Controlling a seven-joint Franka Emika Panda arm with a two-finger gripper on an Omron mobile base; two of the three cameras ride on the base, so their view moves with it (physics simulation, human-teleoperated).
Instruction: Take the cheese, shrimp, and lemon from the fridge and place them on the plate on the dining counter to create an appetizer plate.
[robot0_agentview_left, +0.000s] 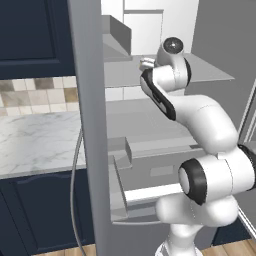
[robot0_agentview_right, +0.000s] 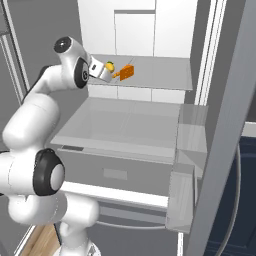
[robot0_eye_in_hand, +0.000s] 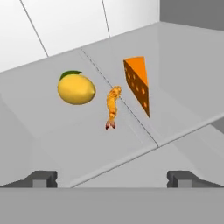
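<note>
gripper wide, off shelf | lemon, shrimp, cheese on shelf

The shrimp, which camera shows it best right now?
The hand view: the shrimp lies in the open on the fridge shelf between the lemon and the cheese. In the right base view it is just a tiny orange sliver beside the cheese.

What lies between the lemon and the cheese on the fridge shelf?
The shrimp lies between the lemon and the cheese, apart from both, on the grey shelf. The hand view shows this clearly.
</note>
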